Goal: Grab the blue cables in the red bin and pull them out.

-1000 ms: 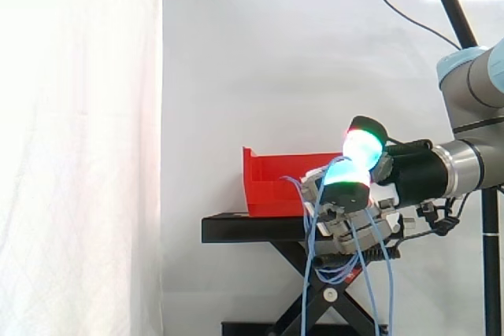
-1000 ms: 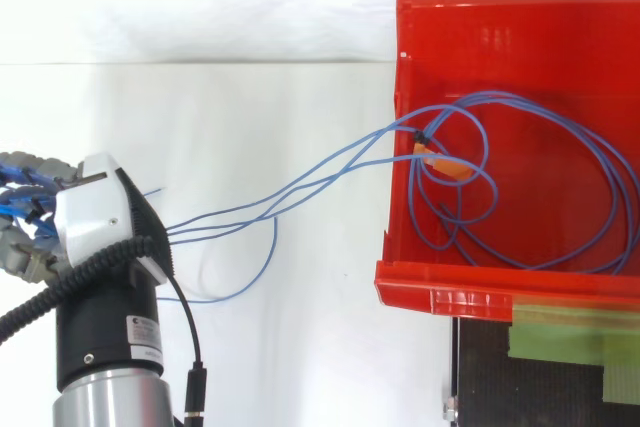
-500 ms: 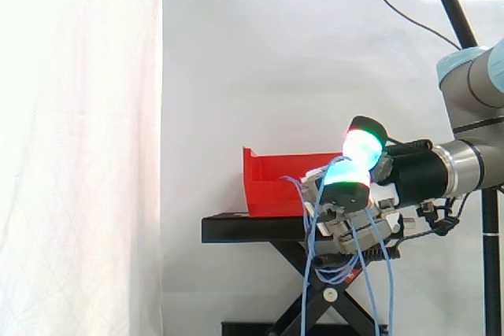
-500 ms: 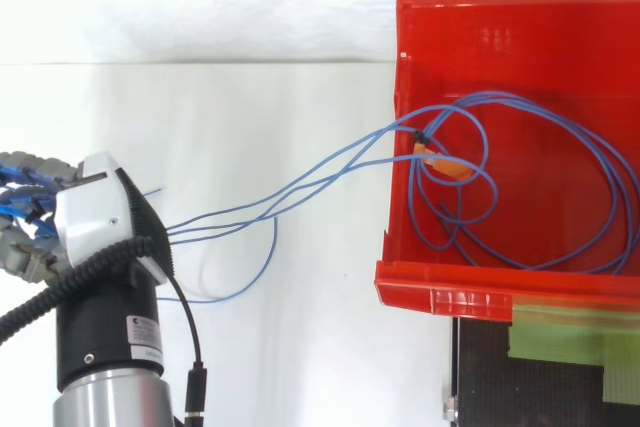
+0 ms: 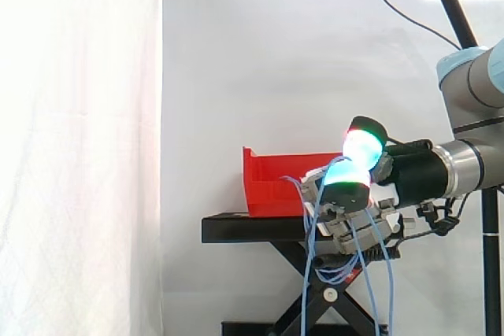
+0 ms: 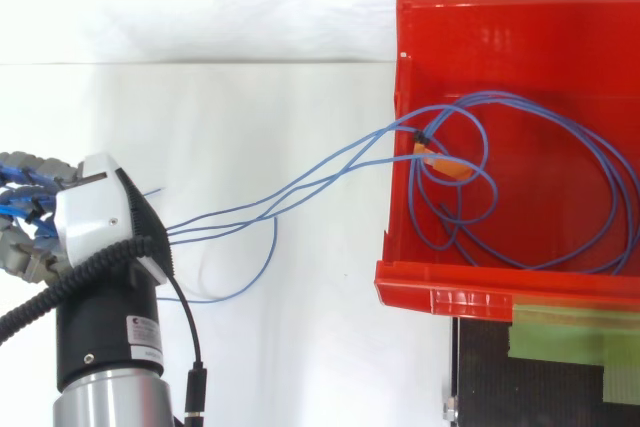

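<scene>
The hand (image 6: pixel 92 215) sits at the left edge, well apart from the red bin (image 6: pixel 450 289), fingers curled round the blue cables (image 6: pixel 300 187). The cables span the white surface, cross the bin's left wall and loop inside beside an orange tag (image 6: pixel 441 162).

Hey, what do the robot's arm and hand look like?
The arm is grey metal tubing with a pale blue joint cap, ending in a silver ring and a black cylindrical wrist. The hand has a white housing and grey segmented fingers; their thick pads glow green and cyan under black caps.
</scene>
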You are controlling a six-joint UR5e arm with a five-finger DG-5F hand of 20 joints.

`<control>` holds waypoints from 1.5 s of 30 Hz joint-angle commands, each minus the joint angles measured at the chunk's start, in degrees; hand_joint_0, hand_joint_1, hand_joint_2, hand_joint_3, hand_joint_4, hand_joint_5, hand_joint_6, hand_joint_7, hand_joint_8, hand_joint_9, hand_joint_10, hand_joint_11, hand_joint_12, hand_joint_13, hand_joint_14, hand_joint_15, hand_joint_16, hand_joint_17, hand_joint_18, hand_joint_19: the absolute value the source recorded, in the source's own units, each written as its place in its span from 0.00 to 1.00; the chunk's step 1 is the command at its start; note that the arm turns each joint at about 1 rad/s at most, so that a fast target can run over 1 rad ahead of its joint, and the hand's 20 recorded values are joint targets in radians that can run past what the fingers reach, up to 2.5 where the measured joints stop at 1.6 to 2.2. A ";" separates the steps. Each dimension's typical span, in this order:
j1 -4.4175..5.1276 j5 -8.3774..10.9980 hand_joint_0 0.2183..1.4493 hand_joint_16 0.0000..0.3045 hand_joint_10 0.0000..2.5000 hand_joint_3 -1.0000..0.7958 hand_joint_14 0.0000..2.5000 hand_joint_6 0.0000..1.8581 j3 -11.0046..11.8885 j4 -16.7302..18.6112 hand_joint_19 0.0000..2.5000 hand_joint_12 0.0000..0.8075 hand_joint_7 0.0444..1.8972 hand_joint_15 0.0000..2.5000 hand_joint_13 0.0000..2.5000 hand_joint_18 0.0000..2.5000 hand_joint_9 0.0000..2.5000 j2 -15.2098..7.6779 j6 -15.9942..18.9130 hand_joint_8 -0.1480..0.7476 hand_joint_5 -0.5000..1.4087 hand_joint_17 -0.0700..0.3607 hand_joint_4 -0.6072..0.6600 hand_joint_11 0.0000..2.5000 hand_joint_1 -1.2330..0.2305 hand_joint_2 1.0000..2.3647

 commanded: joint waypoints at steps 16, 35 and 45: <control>0.04 0.00 0.60 0.13 0.01 0.00 0.77 0.12 0.01 0.00 0.71 0.36 0.47 0.57 0.49 0.51 0.49 0.00 0.00 0.44 0.77 0.37 0.52 0.43 0.20 0.00; -0.04 0.00 0.60 0.13 0.01 0.00 0.77 0.12 0.01 0.00 0.71 0.36 0.47 0.57 0.49 0.51 0.49 0.00 0.00 0.44 0.77 0.37 0.52 0.43 0.20 0.00; 0.04 0.00 0.60 0.13 0.01 0.00 0.77 0.12 -0.08 0.00 0.71 0.36 0.48 0.56 0.49 0.51 0.49 0.00 0.00 0.44 0.77 0.37 0.52 0.43 0.20 0.00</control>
